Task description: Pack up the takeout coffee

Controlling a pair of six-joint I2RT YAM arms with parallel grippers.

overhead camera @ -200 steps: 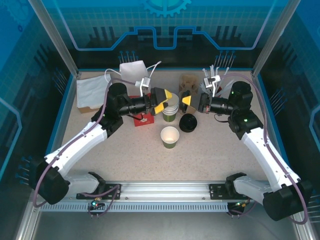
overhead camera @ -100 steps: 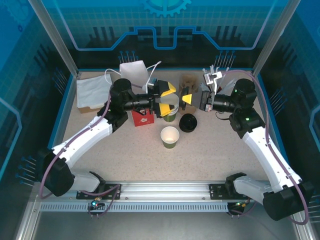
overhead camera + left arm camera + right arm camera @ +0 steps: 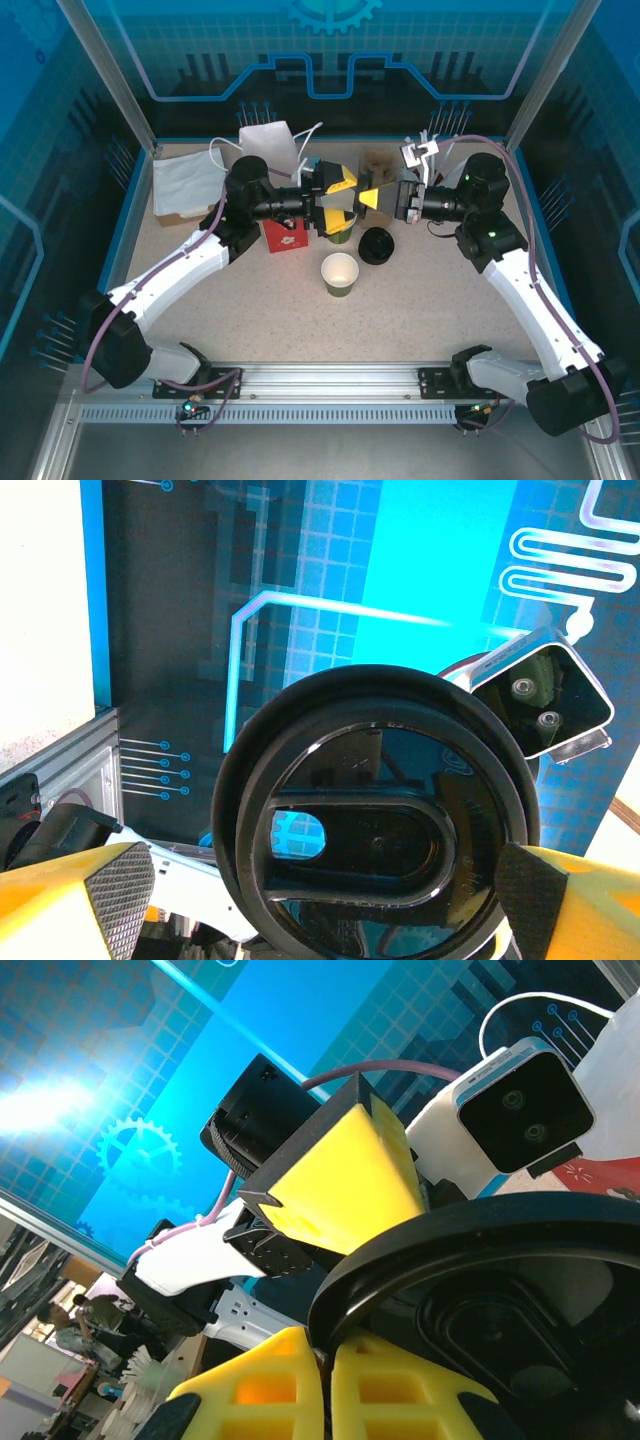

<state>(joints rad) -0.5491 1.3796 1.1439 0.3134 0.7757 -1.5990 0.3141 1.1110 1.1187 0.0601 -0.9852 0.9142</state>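
The right fingers (image 3: 260, 1390) pinch the lid (image 3: 375, 820) by its rim, upright and face-on between the wide-open left fingers (image 3: 100, 905), in the air beyond the cup (image 3: 339, 273) standing on the bench (image 3: 420, 310).

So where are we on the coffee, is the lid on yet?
Not yet. Done: the paper cup stands upright and uncapped on the table. In hand: the right gripper pinches the black lid by its rim in mid-air, with the left gripper open around it, probably a handover. Left: seat the lid on the cup, then pack it.
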